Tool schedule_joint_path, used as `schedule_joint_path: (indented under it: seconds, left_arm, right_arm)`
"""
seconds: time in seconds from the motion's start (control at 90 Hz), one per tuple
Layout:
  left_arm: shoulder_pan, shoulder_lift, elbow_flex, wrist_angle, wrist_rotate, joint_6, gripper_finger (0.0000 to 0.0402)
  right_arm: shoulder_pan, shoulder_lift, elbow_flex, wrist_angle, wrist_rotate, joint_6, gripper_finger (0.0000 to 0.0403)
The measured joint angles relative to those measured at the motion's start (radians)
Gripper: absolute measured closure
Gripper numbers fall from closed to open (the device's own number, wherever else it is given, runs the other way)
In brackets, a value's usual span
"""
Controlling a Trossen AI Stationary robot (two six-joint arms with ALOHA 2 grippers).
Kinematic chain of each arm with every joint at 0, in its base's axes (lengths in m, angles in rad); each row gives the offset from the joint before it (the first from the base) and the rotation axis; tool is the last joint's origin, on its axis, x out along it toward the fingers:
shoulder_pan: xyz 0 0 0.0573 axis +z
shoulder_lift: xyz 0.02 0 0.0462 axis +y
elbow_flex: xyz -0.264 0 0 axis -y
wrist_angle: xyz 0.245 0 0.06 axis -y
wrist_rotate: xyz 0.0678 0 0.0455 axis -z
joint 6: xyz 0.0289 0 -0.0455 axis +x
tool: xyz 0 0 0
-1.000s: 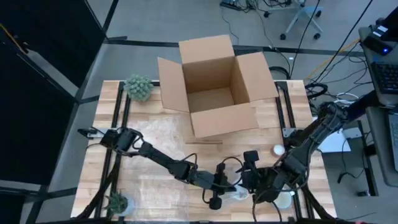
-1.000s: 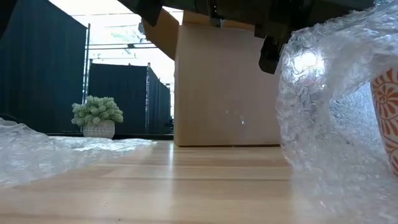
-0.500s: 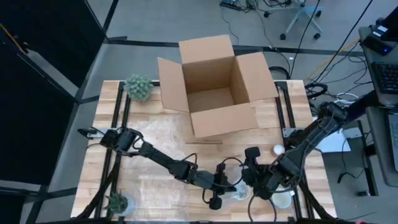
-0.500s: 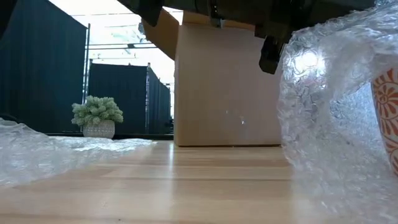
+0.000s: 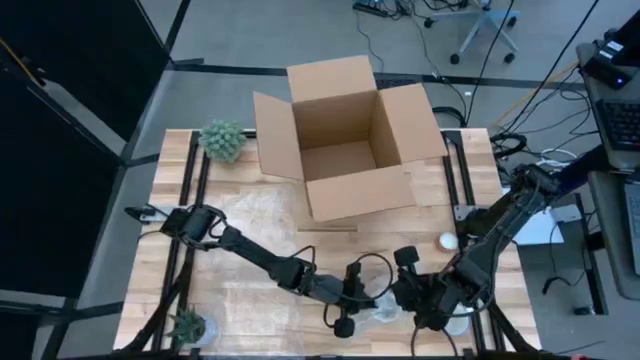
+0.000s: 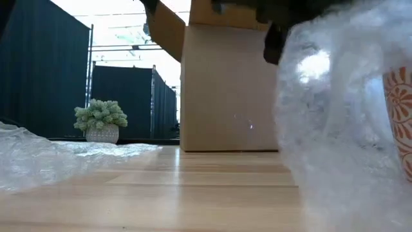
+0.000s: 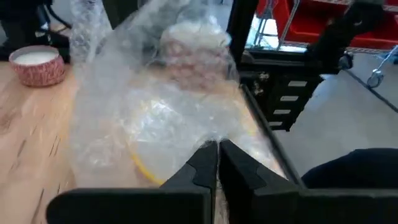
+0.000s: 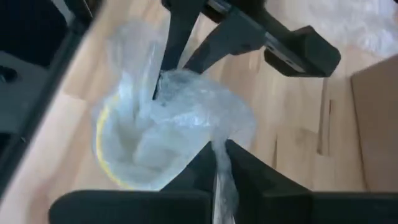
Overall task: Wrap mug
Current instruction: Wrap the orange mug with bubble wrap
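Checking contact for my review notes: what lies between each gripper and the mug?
Bubble wrap. Both wrist views show the left gripper and right gripper shut on the sheet draped over the mug, neither touching the mug directly.

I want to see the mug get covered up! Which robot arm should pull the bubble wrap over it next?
Probably the right gripper. It is shut on a loose edge of the bubble wrap above the mug. The left gripper also pinches the wrap, better for holding it steady.

Flat bubble wrap on the tabletop (image 5: 250, 215) at centre-left; cardboard box (image 5: 345, 135) and plant (image 5: 223, 141) behind.
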Motion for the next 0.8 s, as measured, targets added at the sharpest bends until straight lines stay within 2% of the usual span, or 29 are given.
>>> schedule_joint_path:
  seconds: [0.256,0.389,0.589,0.8]
  left_arm:
    - [0.007,-0.027,0.0,-0.021,-0.016,-0.001,0.0402]
    - [0.011,-0.027,0.0,-0.027,-0.016,-0.001,0.0402]
    - [0.004,-0.027,0.001,-0.022,-0.018,-0.001,0.0402]
    - [-0.024,-0.058,0.001,-0.082,-0.018,-0.002,0.0401]
  right_arm:
    - [0.022,0.031,-0.022,0.139,-0.134,0.056,0.0402]
    - [0.023,0.093,-0.041,0.221,-0.155,0.056,0.0402]
    - [0.009,0.191,-0.044,0.199,-0.156,0.067,0.0403]
    - [-0.032,0.222,-0.042,0.15,-0.175,0.158,0.0403]
